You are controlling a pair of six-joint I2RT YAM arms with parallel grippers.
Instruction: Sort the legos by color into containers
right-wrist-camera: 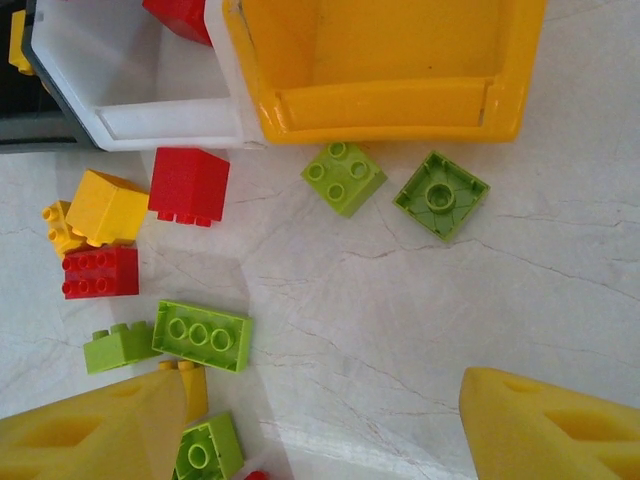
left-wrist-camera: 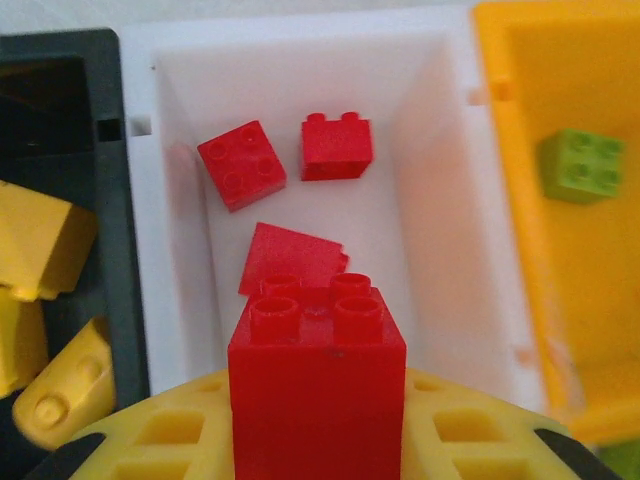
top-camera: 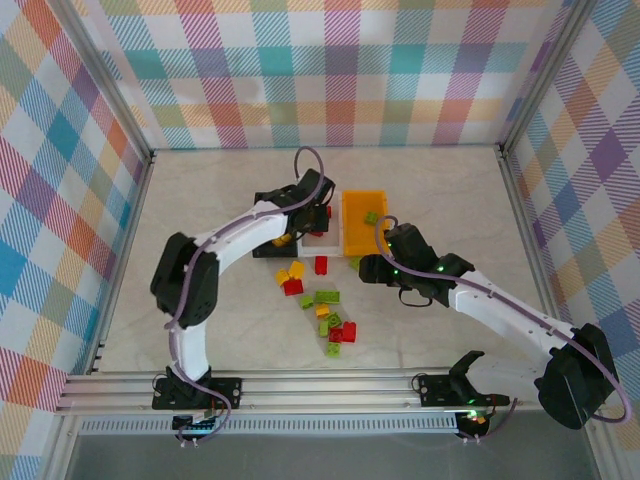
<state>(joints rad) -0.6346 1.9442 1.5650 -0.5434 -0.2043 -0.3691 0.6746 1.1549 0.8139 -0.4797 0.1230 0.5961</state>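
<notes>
A red brick (left-wrist-camera: 317,370) is clamped studs-up between the yellow pads (left-wrist-camera: 205,400) of the left end effector (left-wrist-camera: 317,445), so that one's closed on it. It's held over the near end of the white bin (left-wrist-camera: 440,200). Two more reds are parked side by side toward 12 o'clock inside that bin, a square red brick (left-wrist-camera: 242,164) and a boxy red brick (left-wrist-camera: 337,146). A third red piece (left-wrist-camera: 293,258) is lying tilted just ahead of the held one.

The black bin (left-wrist-camera: 60,60) is set against the white one at 9 o'clock, with yellow bricks (left-wrist-camera: 40,250) piled in it. The orange-yellow bin (left-wrist-camera: 520,150) is butted up at 3 o'clock, and a single lime green brick (left-wrist-camera: 582,165) is sat inside.

The right end effector (right-wrist-camera: 320,430) is held open over the tabletop (right-wrist-camera: 520,300), with nothing between its fingers (right-wrist-camera: 550,430). Just outside the orange-yellow bin's near wall, a loose lime brick (right-wrist-camera: 343,177) is left studs-up and an upturned lime brick (right-wrist-camera: 441,194) is flipped hollow-side up beside it.

From overhead, the loose pile (top-camera: 320,300) of red, yellow and lime pieces is scattered at 6 o'clock of the bins, between the two arms.
</notes>
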